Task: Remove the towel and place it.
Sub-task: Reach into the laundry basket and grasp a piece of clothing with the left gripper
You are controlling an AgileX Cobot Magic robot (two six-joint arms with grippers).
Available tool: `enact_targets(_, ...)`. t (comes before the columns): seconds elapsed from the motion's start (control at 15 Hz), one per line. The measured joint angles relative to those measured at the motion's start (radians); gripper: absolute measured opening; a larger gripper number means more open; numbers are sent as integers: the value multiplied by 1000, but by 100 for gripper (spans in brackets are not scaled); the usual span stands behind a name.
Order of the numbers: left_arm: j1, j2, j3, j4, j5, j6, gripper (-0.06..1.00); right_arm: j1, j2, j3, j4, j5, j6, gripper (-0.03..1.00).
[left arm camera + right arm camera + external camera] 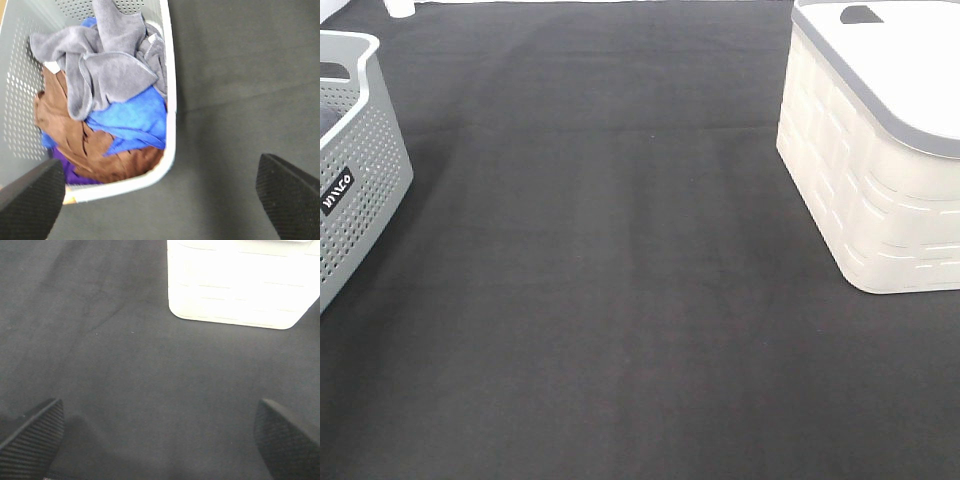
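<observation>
In the left wrist view the slate-grey towel (112, 67) lies crumpled on top of a pile inside the grey perforated basket (170, 90). It rests on a bright blue cloth (132, 122), a brown cloth (75, 135) and a bit of purple cloth (75, 176). My left gripper (160, 200) hangs above the basket's corner and the mat beside it, open and holding nothing. My right gripper (160, 440) is open over bare mat, with nothing between its fingers. Neither gripper shows in the exterior high view.
The grey basket (360, 170) stands at the left edge of the black mat (620, 280). A white bin (865, 200) with a grey-rimmed lid stands at the right, also seen as the white bin (235, 290) beyond my right gripper.
</observation>
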Motion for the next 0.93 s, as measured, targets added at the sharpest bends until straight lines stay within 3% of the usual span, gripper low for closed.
enact_targets(0.27,1,172,-132,113,0,109,98,0,0,0,0,0,0,98)
enact_targets(0.47,5,307,-170,211,-22,248,98,0,0,0,0,0,0,98)
enact_targets(0.53,5,392,-171,243,-112,310,98,0,0,0,0,0,0,98)
enact_targets(0.67,11,466,-171,285,-211,336,98,0,0,0,0,0,0,98)
enact_targets(0.93,102,595,-171,292,-373,360,98,0,0,0,0,0,0,98)
